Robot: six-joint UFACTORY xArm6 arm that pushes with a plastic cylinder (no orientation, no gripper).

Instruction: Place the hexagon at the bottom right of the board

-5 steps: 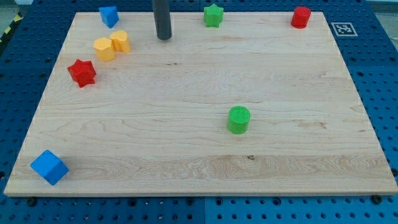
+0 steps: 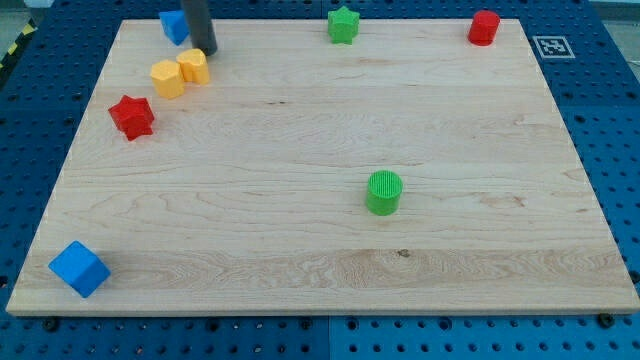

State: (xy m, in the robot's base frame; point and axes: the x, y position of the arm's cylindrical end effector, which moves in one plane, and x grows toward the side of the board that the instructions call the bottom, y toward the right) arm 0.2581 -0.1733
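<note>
Two yellow blocks sit side by side at the upper left of the wooden board [image 2: 300, 140]. The left one [image 2: 167, 78] looks like a hexagon. The right one [image 2: 193, 66] has a rounder shape I cannot make out. My tip [image 2: 206, 50] stands just above and to the right of the right yellow block, close to it or just touching. The rod covers the right edge of a blue block [image 2: 173, 26] at the top left.
A red star [image 2: 131, 116] lies below and left of the yellow pair. A green star [image 2: 343, 24] and a red cylinder [image 2: 484, 27] sit along the top edge. A green cylinder [image 2: 383, 192] stands right of centre. A blue cube [image 2: 78, 268] sits at the bottom left corner.
My tip has slid to the left along the top of the board, from mid-top to beside the yellow blocks. No block has moved.
</note>
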